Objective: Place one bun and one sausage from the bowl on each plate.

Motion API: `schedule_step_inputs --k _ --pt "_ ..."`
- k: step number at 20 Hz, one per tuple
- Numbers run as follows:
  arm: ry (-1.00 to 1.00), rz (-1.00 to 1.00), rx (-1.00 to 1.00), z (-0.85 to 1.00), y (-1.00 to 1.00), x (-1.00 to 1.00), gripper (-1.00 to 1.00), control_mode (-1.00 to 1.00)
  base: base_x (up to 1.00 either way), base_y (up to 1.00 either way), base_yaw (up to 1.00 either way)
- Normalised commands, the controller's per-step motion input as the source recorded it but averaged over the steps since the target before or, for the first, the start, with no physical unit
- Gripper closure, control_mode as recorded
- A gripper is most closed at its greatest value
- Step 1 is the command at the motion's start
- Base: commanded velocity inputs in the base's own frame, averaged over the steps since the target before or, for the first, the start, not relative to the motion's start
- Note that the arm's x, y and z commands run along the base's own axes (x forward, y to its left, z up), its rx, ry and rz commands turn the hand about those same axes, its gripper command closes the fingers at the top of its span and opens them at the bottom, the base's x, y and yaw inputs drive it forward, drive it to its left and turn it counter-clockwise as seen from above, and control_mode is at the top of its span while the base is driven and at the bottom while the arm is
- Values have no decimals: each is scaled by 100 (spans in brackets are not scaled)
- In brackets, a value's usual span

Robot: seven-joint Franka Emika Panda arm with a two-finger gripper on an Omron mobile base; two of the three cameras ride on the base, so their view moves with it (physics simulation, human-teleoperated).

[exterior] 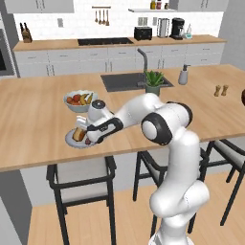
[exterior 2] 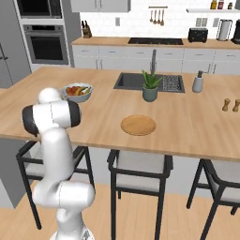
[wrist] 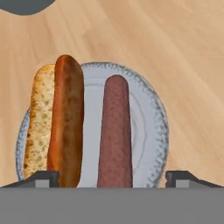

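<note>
With the gripper poised directly above the pale-rimmed plate, its jaws stand wide apart and hold nothing; the two finger tips frame the plate's contents from either side. On this plate lie two long items side by side: a speckled bun at one edge, its crust a glossy orange-brown, and a darker reddish sausage apart from it on the plate's bare centre. From the left base view, the plate sits near the front edge of the wooden counter, just in front of the fruit bowl. The tan wooden plate lies well apart, in front of the potted plant, and carries nothing. Judged from this layout, the step in hand is a release onto the first plate, which appears to hold one bun and one sausage. The next move probably calls for lifting the hand clear, then supplying the wooden plate with a bun and a sausage. The dark wooden bowl cannot be located from these views.
</note>
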Motion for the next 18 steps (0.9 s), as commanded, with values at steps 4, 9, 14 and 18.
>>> schedule_step_inputs --k 4,9,14,18 --pt "-3 0 0 96 -79 -89 -100 -100 0 0 0" --pt "-3 0 -3 100 -77 -99 -100 -100 0 0 0" --pt "5 14 -16 62 -58 -100 -100 -100 0 0 0" --pt "29 40 -38 0 -1 -100 -100 -100 0 0 0"
